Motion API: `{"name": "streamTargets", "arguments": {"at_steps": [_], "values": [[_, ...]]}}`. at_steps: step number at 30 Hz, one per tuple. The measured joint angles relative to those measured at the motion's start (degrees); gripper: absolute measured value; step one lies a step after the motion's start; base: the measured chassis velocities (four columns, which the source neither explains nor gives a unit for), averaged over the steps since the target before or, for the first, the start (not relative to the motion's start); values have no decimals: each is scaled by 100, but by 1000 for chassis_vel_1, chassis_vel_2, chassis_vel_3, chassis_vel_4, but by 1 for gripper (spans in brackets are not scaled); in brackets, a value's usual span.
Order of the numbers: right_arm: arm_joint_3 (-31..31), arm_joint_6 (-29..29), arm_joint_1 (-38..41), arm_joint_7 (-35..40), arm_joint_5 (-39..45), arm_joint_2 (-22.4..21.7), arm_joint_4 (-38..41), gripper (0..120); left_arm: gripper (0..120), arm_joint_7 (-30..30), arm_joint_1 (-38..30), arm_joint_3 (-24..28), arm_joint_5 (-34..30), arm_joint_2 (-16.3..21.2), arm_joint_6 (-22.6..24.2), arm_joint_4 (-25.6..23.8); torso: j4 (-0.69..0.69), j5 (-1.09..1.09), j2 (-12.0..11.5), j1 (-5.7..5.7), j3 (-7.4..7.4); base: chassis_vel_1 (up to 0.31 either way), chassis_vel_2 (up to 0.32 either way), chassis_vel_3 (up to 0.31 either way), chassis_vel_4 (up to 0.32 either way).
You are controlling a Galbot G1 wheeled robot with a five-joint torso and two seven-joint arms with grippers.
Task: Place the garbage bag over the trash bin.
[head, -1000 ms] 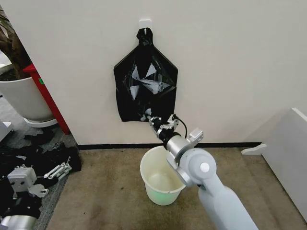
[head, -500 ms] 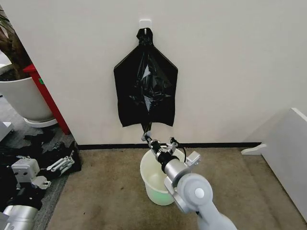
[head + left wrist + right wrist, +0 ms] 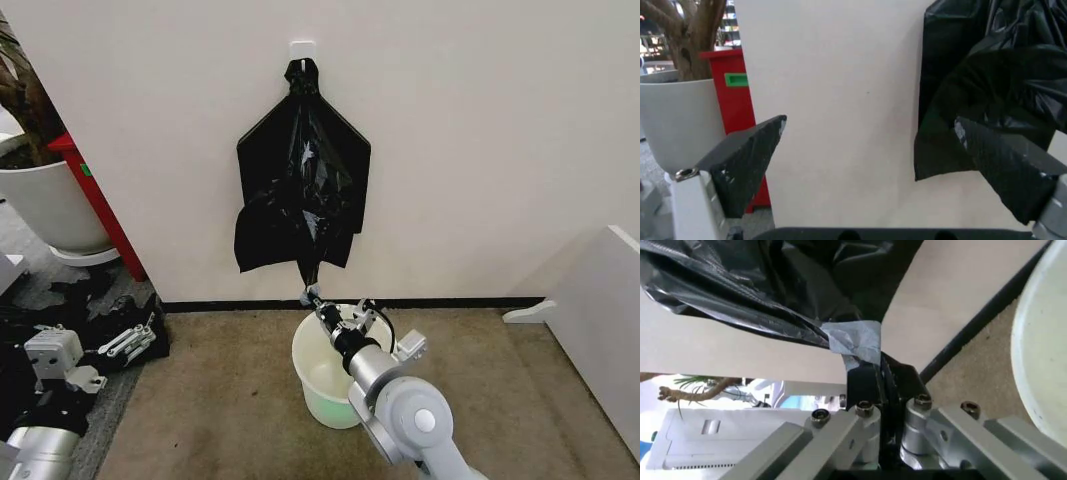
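Note:
A crinkled glossy black garbage bag [image 3: 298,240] hangs stretched out of a flat black bag bundle [image 3: 335,150] on a wall hook [image 3: 302,47]. My right gripper [image 3: 314,300] is shut on the bag's lower tip, which is wrapped in grey tape [image 3: 853,340]. The gripper [image 3: 870,372] sits just above the far rim of the cream-white trash bin [image 3: 318,392], which stands upright on the carpet below; its rim [image 3: 1040,365] curves past in the right wrist view. My left gripper [image 3: 55,362] rests low at the left, open [image 3: 870,150], facing the black plastic [image 3: 1013,65].
A large white plant pot [image 3: 45,200] and a red panel [image 3: 95,195] stand at the left, by the wall's corner. Dark clutter [image 3: 110,315] lies on the floor there. A white board [image 3: 595,320] leans at the right. Open carpet surrounds the bin.
My right gripper has gone down from the bundle's lower edge to the bin's far rim, drawing the garbage bag out; a crinkled fold now hangs at the bundle's lower left.

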Motion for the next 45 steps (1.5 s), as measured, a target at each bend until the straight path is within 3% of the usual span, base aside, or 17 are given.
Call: {"name": "streamTargets", "arguments": {"at_steps": [20, 31, 35, 43, 45], "values": [[18, -6, -383, -135, -201, 77, 103, 0, 100, 95, -16, 106, 60, -195, 0, 0, 0, 0, 0, 0, 0, 0, 0, 0, 0], [119, -72, 298, -288, -208, -270, 497, 0, 100, 97, -13, 107, 60, -192, -1, -1, 1, 0, 0, 0, 1, 0, 0, 0, 0], [349, -208, 378, -381, -65, -529, 688, 0, 100, 59, 64, 23, 11, 107, -1, 0, -1, 1, 0, 0, 1, 0, 0, 0, 0], [324, -292, 461, -414, -106, -615, 461, 0, 100, -11, -1, 2, -113, 382, 30, 0, 3, 0, 0, 0, 1, 0, 0, 0, 0], [265, -294, 521, -417, -185, -571, 318, 0, 100, -99, -131, 10, -274, 677, 99, 0, 1, -2, 0, 0, 1, 0, 0, 0, 0]]}}
